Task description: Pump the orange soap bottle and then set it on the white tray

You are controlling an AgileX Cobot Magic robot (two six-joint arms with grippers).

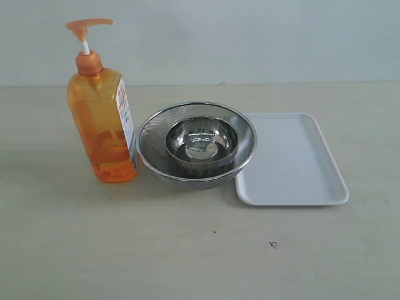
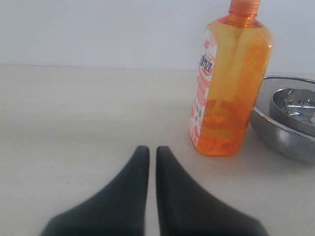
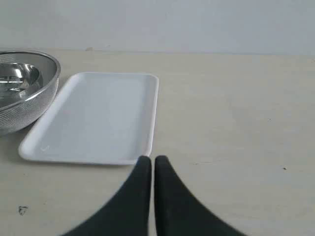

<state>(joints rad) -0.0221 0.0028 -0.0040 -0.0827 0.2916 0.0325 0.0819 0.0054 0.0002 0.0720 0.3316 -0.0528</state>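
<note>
A tall translucent orange plastic soap bottle (image 1: 103,125) is stood beside nested round steel bowls (image 1: 197,144); both jaws are pressed together, empty. It could be toppled if pumped off-centre.

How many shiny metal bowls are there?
2. The big mesh bowl stands between the orange soap bottle and the white tray. The small bowl sits inside it. Another nested under the small one would be hidden.
</note>
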